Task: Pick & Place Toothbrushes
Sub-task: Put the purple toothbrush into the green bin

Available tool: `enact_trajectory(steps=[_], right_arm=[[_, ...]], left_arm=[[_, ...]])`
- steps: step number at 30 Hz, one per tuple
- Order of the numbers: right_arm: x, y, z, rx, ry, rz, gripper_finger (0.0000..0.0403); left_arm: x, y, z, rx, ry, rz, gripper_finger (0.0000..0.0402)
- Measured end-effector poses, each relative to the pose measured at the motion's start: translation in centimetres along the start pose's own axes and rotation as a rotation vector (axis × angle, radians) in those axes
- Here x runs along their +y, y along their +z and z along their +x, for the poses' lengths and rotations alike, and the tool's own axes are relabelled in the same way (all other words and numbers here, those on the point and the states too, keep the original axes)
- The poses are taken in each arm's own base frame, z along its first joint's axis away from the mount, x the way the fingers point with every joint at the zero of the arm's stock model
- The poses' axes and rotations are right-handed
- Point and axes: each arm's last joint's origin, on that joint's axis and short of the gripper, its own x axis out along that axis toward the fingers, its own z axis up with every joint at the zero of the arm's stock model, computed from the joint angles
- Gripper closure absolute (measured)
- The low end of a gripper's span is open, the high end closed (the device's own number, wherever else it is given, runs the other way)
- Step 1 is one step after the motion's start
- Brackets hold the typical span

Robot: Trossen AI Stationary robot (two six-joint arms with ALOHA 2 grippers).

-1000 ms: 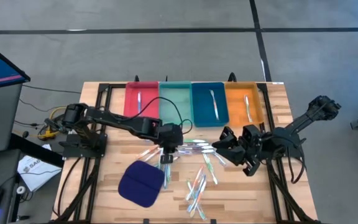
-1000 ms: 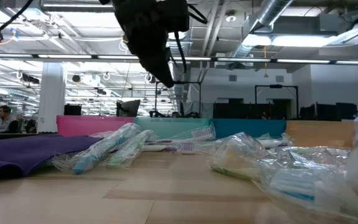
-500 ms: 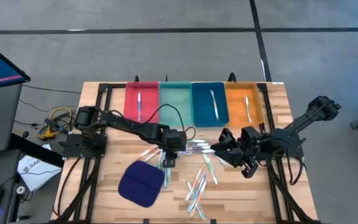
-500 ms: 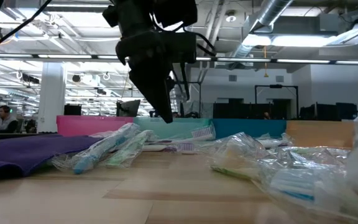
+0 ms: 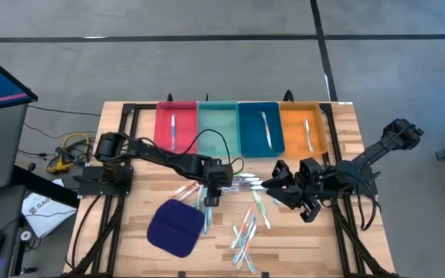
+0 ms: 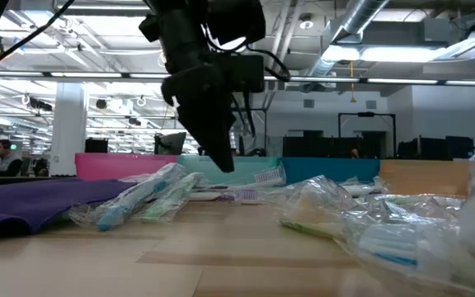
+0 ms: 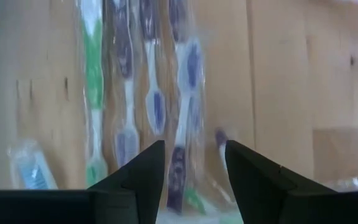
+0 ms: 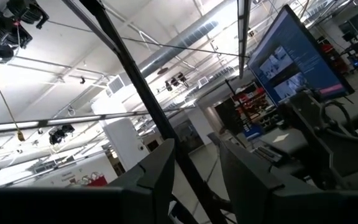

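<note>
Hanging over the middle of the desk (image 5: 130, 247), the left gripper (image 5: 209, 198) points down at a row of wrapped toothbrushes (image 7: 148, 93) lying side by side, its fingers (image 7: 138, 180) spread with a gap and holding nothing. More toothbrushes (image 5: 246, 228) lie scattered toward the near right, beside a dark blue pad (image 5: 174, 228) at near left. Four trays stand along the far edge: red (image 5: 173, 128), teal (image 5: 218, 130), blue (image 5: 259, 128), orange (image 5: 304, 128); one toothbrush shows in each of the red, blue and orange. The right gripper (image 5: 278, 185) waits right of centre, fingers (image 8: 148, 180) apart, pinching nothing, aimed left and tilted slightly up.
</note>
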Motion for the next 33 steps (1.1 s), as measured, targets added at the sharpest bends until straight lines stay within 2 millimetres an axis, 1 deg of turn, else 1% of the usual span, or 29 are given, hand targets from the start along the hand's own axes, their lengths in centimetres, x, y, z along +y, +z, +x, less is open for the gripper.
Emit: enact_trajectory(steps=[4, 7, 12, 19, 27, 33], right_arm=[[0.0, -0.1, 0.0, 0.011, -0.005, -0.006, 0.0278], [-0.1, -0.2, 0.0, 0.014, -0.006, -0.007, 0.0278], [-0.1, -0.2, 0.0, 0.014, -0.006, -0.007, 0.0278], [-0.1, -0.2, 0.0, 0.013, -0.006, -0.007, 0.0278], [-0.1, -0.2, 0.0, 0.013, -0.006, -0.007, 0.0278], [-0.1, -0.2, 0.1, 0.012, -0.008, -0.008, 0.0278]], left_arm=[[0.0, -0.3, 1.0, 0.029, 0.006, 0.012, 0.0238], [0.0, -0.4, 1.3, 0.041, 0.005, 0.01, 0.0238], [0.1, -0.4, 1.3, 0.038, 0.018, 0.009, 0.0237], [0.2, -0.6, 1.5, 0.054, 0.029, 0.011, 0.0246], [0.2, -2.4, 2.5, 0.105, 0.03, -0.022, 0.0247], [0.2, -2.5, 2.5, 0.101, 0.032, -0.04, 0.0247]])
